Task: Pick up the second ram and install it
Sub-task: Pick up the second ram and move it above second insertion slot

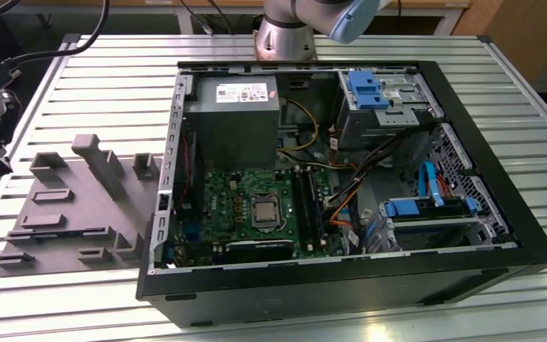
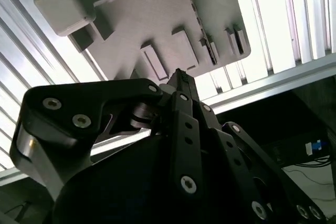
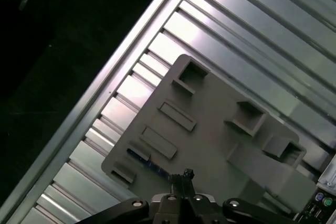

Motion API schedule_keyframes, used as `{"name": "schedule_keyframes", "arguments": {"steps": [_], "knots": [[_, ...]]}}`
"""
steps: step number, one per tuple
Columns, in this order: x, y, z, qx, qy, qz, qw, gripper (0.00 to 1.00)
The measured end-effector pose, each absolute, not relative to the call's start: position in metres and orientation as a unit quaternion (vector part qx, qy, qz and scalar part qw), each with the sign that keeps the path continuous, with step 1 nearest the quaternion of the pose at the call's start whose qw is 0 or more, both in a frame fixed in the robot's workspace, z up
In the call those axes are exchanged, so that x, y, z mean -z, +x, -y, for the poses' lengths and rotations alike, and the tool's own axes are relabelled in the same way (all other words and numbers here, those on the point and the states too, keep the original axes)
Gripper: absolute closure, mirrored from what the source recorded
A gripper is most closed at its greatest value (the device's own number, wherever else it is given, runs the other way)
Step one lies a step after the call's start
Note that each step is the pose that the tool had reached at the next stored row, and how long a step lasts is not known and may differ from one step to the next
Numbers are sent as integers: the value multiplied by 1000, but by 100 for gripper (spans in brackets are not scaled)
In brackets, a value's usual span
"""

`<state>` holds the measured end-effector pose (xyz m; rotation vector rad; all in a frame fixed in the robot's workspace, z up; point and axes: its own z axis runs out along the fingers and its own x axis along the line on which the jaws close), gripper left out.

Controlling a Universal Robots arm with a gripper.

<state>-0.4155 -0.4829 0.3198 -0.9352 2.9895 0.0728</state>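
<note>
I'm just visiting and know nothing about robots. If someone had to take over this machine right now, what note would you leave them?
Gripper: looks shut and empty, hovering above the grey tray, tip near the memory stick.
Memory stick: sits in the tray close to one edge. The tray lies on the table, to the exterior view's left of the open computer.
Done: nothing that shows; the stick is not yet picked up.
Left: picking the stick up and fitting it into the green board inside the computer.

The tool (image 3: 184, 177) hides one end of the second ram (image 3: 145, 160).
</note>
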Motion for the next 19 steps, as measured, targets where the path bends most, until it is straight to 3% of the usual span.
{"name": "schedule_keyframes", "arguments": {"steps": [19], "knots": [[-320, -415, 483, -24, -376, -927, 2, 89]]}}
